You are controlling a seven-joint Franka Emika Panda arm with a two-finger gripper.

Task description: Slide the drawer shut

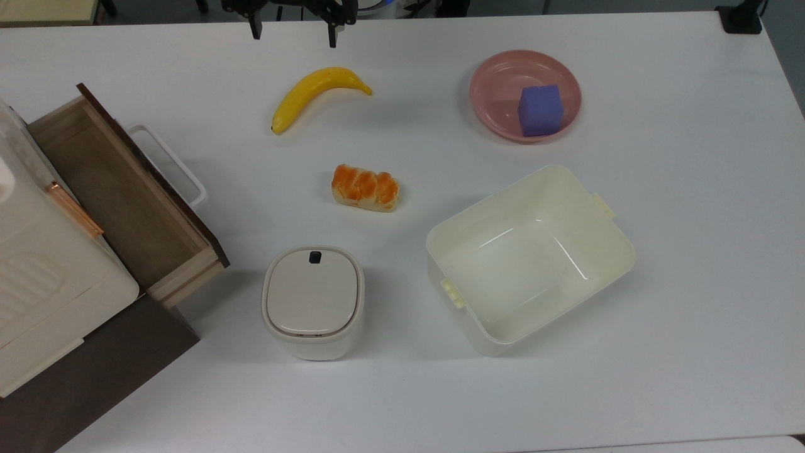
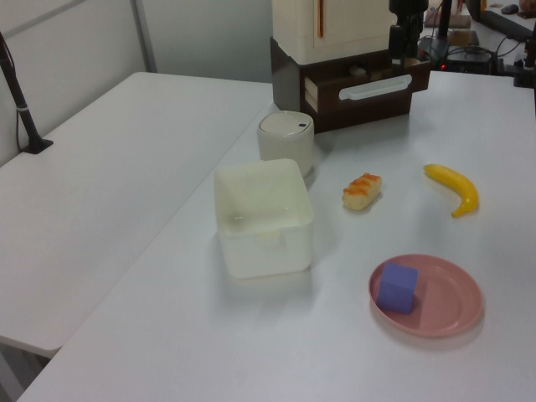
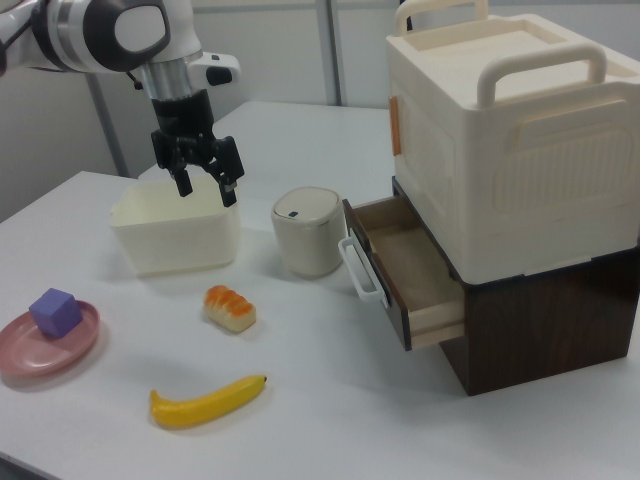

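Black two-finger gripper (image 3: pixel 206 187), spread open, gripping nothing. Well away from it: light wooden drawer (image 3: pixel 405 270), pulled out; dark glossy front, white loop handle (image 3: pixel 359 268).

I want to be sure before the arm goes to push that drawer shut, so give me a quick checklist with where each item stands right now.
1. Drawer pulled out and needing closing: ok, it stands open with its dark front well clear of the cabinet.
2. Drawer interior free of items: ok, bare wood in the top view.
3. Table in front of the white handle free: ok; the lidded bin sits off to one side.
4. End effector empty: ok, fingers open, nothing between them.
5. End effector at the drawer front: not ok, it hangs above the table apart from the drawer.
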